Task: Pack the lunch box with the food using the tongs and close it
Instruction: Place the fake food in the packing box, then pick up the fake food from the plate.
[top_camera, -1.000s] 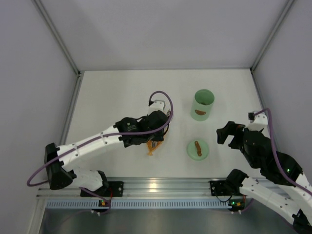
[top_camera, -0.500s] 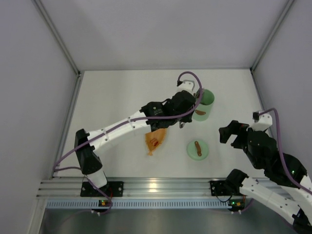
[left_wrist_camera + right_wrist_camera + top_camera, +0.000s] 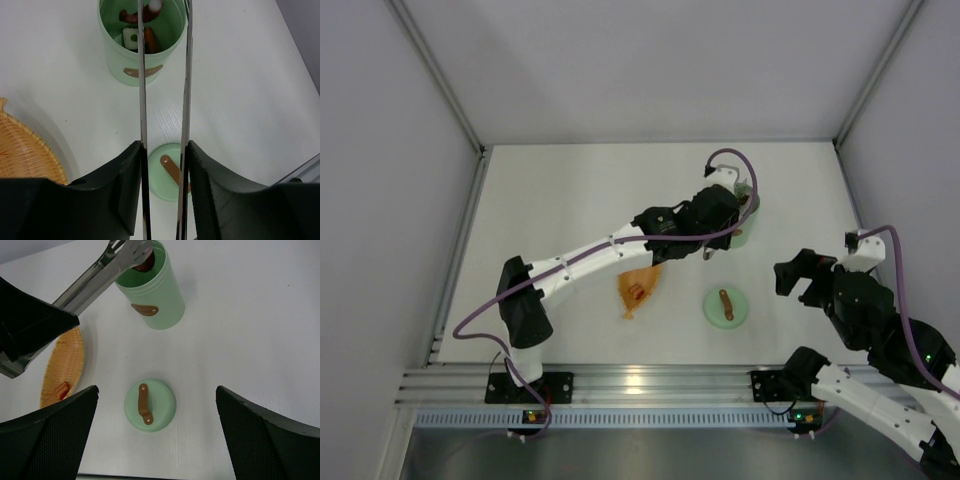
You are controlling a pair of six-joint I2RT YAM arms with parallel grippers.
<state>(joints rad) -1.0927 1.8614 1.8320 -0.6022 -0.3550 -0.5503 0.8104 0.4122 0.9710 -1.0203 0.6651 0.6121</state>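
From above: left arm (image 3: pixel 590 255) stretched long, a diagonal from the near-left base out to the lunch box (image 3: pixel 744 236), wrist high and right over it, most of the box hidden. Plenty of white table (image 3: pixel 550 200) beyond and to the left, up to the booth walls (image 3: pixel 380 150); lunch box well apart from the right-hand wall. Nearer in, orange leaf-shaped tray (image 3: pixel 648 277) with one reddish bit of food (image 3: pixel 638 293) on it, and the green lid (image 3: pixel 726 305) flat on the table, brown handle up, between tray and right arm. Folded at the near right, right gripper (image 3: pixel 798 283), jaws wide apart, nothing in them. Over to the left wrist: left gripper (image 3: pixel 162 147) clamped on the tongs (image 3: pixel 141 90), black fingers (image 3: pixel 125 195) pressing both silver arms from outside, a narrow gap between the arms, tips over the open lunch box; several pieces inside already. Right wrist now: tongs slanting in from the left, a dark reddish piece right at the tips, at the mouth. Pinched or let go, cannot tell. Lid well apart in front of the upright lunch box, open table to the right.
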